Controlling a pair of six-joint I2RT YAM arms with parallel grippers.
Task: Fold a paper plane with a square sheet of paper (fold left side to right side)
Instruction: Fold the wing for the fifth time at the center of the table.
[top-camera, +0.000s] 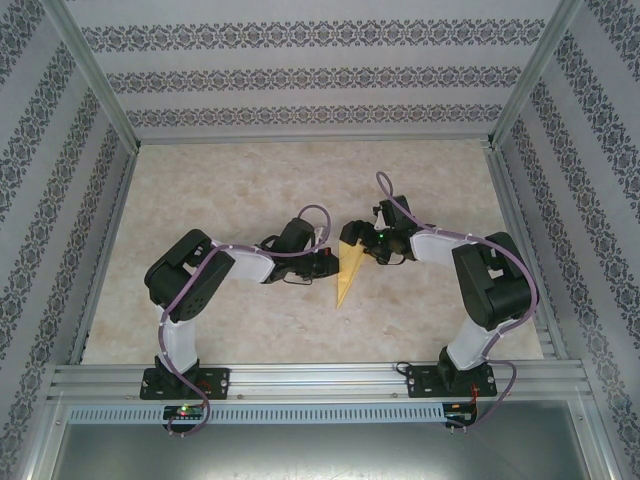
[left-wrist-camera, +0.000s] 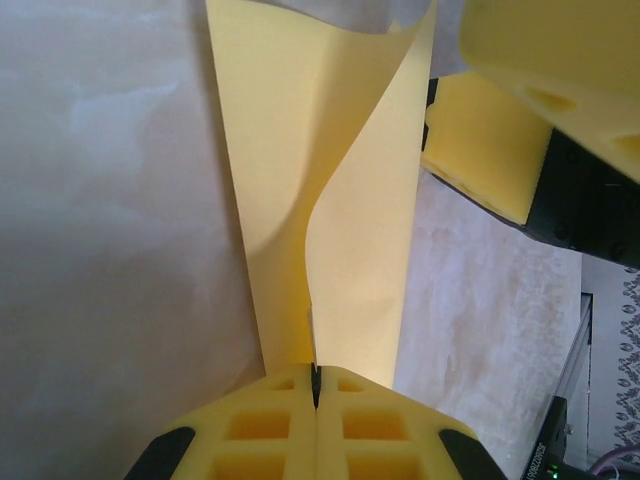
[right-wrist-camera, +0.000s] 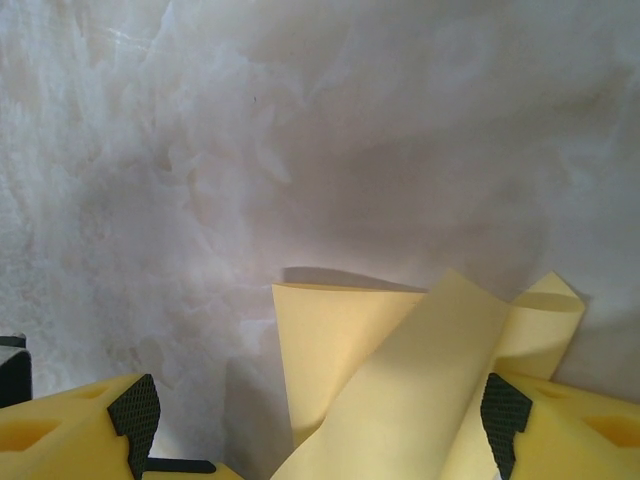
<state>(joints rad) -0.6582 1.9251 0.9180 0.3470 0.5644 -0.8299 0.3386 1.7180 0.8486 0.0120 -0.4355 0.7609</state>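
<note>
Paper: bright-yellow paper sheet (top-camera: 348, 272), folded to a narrow wedge, lies mid-table between my arms with its tip pointing near.
Left jaws: my left gripper (left-wrist-camera: 316, 388) is pressed together, pinching the sheet's edge.
Right jaws: my right gripper (right-wrist-camera: 320, 430) is spread wide astride the curling loose flap, gripping nothing.
Risk: closing off-line could crease the flap crooked; tugging against the left pinch could tear it.
Surroundings: marbled beige tabletop (top-camera: 240, 180); patterned walls (top-camera: 300, 60) well apart.
In the way: my own grippers crowd each other.

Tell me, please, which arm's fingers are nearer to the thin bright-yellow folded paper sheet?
Left. The left fingers are shut, pinching an edge of the yellow paper sheet; the right fingers stand open around its curled end.
</note>
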